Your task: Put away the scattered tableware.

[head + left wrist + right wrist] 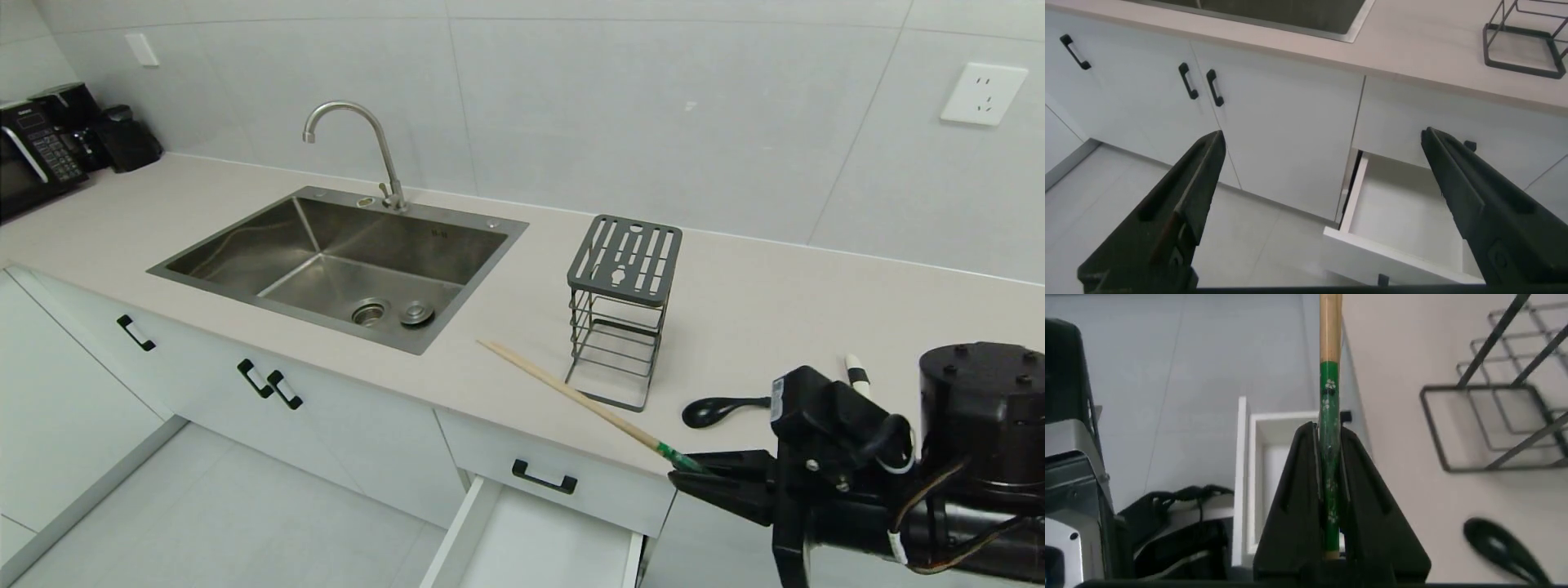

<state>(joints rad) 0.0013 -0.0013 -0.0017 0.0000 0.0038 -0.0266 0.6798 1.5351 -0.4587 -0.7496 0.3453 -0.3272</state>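
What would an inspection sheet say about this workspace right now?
Surface: pale counter, drawer open below.
Job's things: chopstick held slanting over counter edge; black spoon lying near rack.
Clutter: white pen-like item with a black band on the counter.
Grippers: right gripper shut on chopstick; left gripper open.
Cables: white wire looped on right wrist.
Surroundings: sink, tap, microwave, wall socket.

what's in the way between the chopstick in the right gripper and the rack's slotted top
Nothing visible. The right gripper is shut on the chopstick, which slants over bare counter just in front of the rack. The spoon lies on the counter to the rack's right, off that path.
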